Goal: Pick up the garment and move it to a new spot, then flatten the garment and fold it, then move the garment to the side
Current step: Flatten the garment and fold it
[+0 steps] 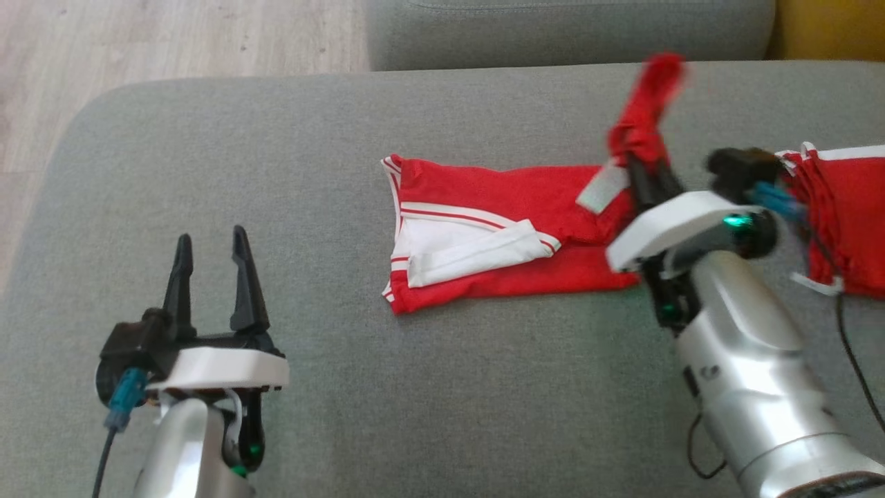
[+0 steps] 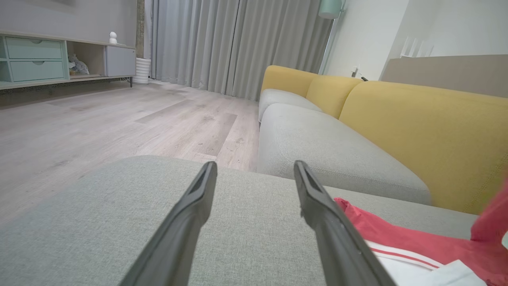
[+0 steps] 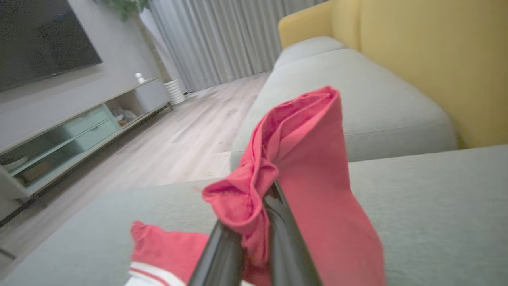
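A red garment (image 1: pixel 484 235) with white stripes lies partly folded on the grey sofa seat (image 1: pixel 442 387). My right gripper (image 1: pixel 639 166) is shut on its right end and holds a bunch of red cloth raised above the seat. The right wrist view shows that red cloth (image 3: pixel 301 167) wrapped over my closed fingers (image 3: pixel 285 234). My left gripper (image 1: pixel 211 249) stands open at the lower left, well clear of the garment, nothing between its fingers. In the left wrist view the garment's left end (image 2: pixel 401 242) lies to the right of the open fingers (image 2: pixel 317 202).
More red and white fabric (image 1: pixel 843 221) lies at the right edge of the seat. A second grey cushion (image 1: pixel 567 31) sits beyond, with yellow backrests (image 2: pixel 428 131). Wooden floor (image 1: pixel 173 38) lies to the left. A black cable (image 1: pixel 854 360) trails beside my right arm.
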Controlling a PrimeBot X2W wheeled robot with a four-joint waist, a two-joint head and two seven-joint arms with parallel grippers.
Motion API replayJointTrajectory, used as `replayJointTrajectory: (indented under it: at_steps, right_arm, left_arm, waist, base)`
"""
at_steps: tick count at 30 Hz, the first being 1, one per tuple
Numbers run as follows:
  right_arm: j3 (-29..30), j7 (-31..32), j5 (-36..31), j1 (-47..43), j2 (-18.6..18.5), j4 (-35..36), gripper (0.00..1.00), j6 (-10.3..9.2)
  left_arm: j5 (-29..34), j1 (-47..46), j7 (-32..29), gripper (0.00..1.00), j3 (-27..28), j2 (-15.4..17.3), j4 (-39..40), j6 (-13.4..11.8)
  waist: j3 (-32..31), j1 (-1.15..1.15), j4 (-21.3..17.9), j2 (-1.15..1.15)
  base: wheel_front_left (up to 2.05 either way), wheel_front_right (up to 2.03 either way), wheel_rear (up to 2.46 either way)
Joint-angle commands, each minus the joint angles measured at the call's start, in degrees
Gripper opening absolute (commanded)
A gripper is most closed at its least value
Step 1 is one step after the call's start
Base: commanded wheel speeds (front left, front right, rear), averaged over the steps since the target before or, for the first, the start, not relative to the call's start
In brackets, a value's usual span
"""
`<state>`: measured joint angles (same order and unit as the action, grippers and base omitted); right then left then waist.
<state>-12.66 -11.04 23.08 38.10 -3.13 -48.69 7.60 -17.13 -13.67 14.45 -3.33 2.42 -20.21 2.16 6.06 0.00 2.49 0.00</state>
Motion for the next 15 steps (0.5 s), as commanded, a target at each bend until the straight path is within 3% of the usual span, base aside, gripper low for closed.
replayJointTrajectory:
  at_steps: [1,7,15]
  right_arm:
    - [-3.3,0.1,1.6,1.2,0.2,2.7,0.00,-0.11]
    - [-13.1,1.3,7.5,0.8,0.2,4.0,0.00,-0.11]
    - [-20.4,1.9,11.6,1.3,0.2,1.0,0.00,-0.11]
  left_arm:
    - [0.0,-1.5,0.5,1.00,1.3,0.5,1.7,-0.2]
    - [-0.5,-1.6,0.5,1.00,0.1,0.5,1.4,-0.4]
    - [-1.3,-2.2,0.5,1.00,-2.2,0.5,0.9,-0.7]
  waist:
    - [-0.1,0.00,0.5,0.00]
    - [-0.2,0.00,3.0,0.00]
    - [0.7,0.00,6.5,0.00]
  base:
    - [0.00,0.00,0.00]
    - [0.00,0.00,0.00]
    - [0.00,0.00,0.00]
